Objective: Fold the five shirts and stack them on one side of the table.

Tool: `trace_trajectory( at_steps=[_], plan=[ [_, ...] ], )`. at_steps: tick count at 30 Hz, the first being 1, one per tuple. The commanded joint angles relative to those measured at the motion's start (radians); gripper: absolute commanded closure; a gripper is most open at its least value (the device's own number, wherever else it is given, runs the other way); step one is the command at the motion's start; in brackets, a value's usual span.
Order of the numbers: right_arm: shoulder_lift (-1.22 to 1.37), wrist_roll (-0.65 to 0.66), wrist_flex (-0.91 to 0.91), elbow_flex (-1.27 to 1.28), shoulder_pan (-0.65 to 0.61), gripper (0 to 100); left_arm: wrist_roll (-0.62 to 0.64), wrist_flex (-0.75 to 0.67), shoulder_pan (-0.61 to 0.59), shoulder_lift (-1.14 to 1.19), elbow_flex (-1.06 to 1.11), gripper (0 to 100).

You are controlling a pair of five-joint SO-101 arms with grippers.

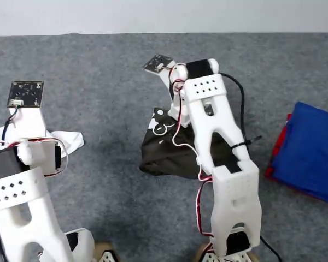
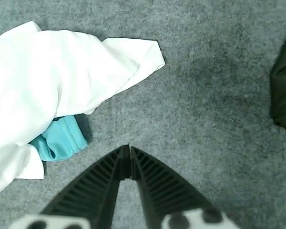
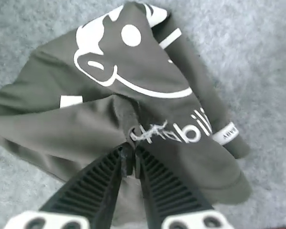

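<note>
A black shirt [image 3: 133, 90] with white print lies bunched on the grey carpet, seen mid-table as the black shirt [image 1: 167, 155]. My right gripper [image 3: 131, 149] is shut on a pinch of its fabric, and folds spread out from the fingertips. My left gripper [image 2: 129, 151] is shut on nothing, above bare carpet. Beside it lies a crumpled white shirt [image 2: 47, 81] with a teal shirt [image 2: 61, 142] poking out from under it. The white shirt [image 1: 68, 139] is at the table's left. A folded blue shirt [image 1: 311, 147] rests on a red one [image 1: 279, 150] at the right side.
The right arm [image 1: 216, 131] stretches over the black shirt and hides part of it. The left arm [image 1: 22, 185] stands at the near left. Grey carpet [image 1: 109, 82] lies open between the piles and along the back.
</note>
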Motion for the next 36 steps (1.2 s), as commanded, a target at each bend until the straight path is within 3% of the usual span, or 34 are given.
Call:
trace_trajectory(
  at_steps=[1, 10, 21, 29, 32, 36],
  plan=[
    [-0.165, 0.055, 0.045, 0.121, 0.027, 98.8, -0.006, -0.017, -0.002, -0.023, -0.004, 99],
    [-0.406, 0.170, 0.042, 0.486, 0.116, 98.8, -0.006, -0.017, -0.002, -0.028, -0.004, 99],
    [-0.527, 0.262, 0.042, 0.660, 0.185, 98.6, -0.006, -0.020, -0.002, -0.025, -0.004, 99],
    [-0.650, 0.164, 0.041, 0.675, 0.211, 78.8, -0.006, -0.017, -0.002, -0.023, -0.004, 99],
    [-0.674, 0.129, 0.005, 0.661, 0.154, 82.4, -0.006, -0.017, -0.002, -0.023, -0.004, 99],
    [-0.644, 0.014, -0.143, 0.664, 0.054, 95.3, -0.006, -0.020, -0.002, -0.023, -0.004, 99]
  ],
)
